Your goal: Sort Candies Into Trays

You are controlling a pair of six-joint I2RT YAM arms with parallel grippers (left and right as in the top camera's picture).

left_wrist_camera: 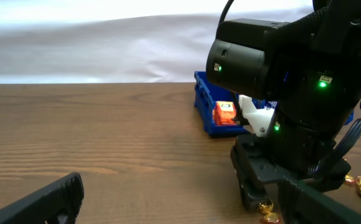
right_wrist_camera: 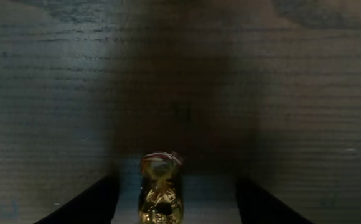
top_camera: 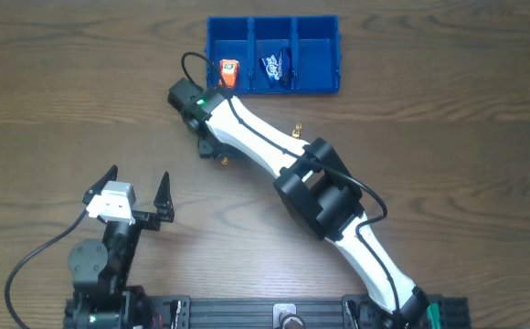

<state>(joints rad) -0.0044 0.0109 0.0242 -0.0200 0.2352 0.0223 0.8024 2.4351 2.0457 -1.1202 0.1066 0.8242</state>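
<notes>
gold candy [right_wrist_camera: 160, 194] | centred within spread right claw [right_wrist_camera: 175, 190] (untouched); on table [right_wrist_camera: 43, 93]

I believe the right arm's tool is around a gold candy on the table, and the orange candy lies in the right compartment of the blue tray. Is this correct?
Not quite. The top view shows the orange candy in the left compartment of the blue tray, not the right. The rest holds: the right tool is around a gold candy on the table.

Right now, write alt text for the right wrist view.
A gold-wrapped candy lies on the wooden table between the two open fingers of the right gripper, which stand apart from it on either side.
</notes>
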